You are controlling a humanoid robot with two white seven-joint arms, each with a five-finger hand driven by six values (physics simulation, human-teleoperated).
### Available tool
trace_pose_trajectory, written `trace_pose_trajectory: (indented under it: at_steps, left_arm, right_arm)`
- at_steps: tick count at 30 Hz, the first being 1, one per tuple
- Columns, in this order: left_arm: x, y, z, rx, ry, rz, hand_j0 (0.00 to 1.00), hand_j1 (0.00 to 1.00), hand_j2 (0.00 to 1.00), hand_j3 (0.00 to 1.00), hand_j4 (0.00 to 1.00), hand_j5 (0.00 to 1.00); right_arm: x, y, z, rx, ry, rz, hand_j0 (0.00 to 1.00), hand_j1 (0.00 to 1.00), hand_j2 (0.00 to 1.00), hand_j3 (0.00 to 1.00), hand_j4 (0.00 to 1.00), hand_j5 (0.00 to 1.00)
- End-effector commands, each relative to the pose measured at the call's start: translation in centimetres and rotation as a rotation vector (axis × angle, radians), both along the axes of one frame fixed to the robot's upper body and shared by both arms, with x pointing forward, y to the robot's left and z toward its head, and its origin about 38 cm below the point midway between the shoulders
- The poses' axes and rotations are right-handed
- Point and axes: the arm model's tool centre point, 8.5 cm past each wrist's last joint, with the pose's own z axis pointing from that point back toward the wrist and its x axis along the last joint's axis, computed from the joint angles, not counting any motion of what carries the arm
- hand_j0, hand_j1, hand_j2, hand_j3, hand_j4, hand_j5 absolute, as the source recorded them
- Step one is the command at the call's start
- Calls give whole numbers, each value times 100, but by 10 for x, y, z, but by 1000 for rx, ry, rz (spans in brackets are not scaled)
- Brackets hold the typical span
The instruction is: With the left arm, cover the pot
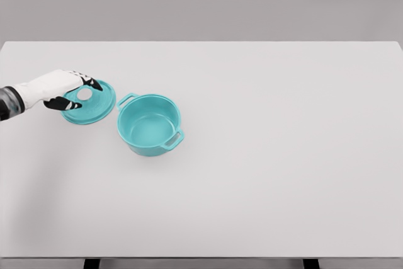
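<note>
One pot (150, 125) (open); one lid (90, 103) beside it, left robot hand (68, 89) open around its knob.

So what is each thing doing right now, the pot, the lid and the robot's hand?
Pot: upright on the table, uncovered, empty.
Lid: beside the pot on its left, not on it.
Left hand: over the lid, fingers around its knob.
Right hand: not in view.
</note>
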Motion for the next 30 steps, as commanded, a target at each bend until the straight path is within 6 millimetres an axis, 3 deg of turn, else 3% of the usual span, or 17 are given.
trace_pose_trajectory:
  at_steps: [1,4,18,21,30]
  left_arm:
    - [0,0,-1,-5,3,4,65,65,65,65,65,65]
    - [0,0,-1,-6,1,4,61,61,61,61,61,61]
    - [-1,3,-4,-7,10,13,62,62,62,62,62,62]
    - [-1,3,-4,-9,10,13,55,55,55,55,55,55]
    - [-1,3,-3,-10,9,12,48,48,48,48,48,48]
  right_arm:
    - [0,0,0,0,0,0,100,100,100,100,100,100]
    - [0,0,0,1,1,0,100,100,100,100,100,100]
    - [0,0,0,1,1,0,100,100,100,100,100,100]
    - [0,0,0,1,1,0,100,100,100,100,100,100]
    - [0,0,0,1,1,0,100,100,100,100,100,100]
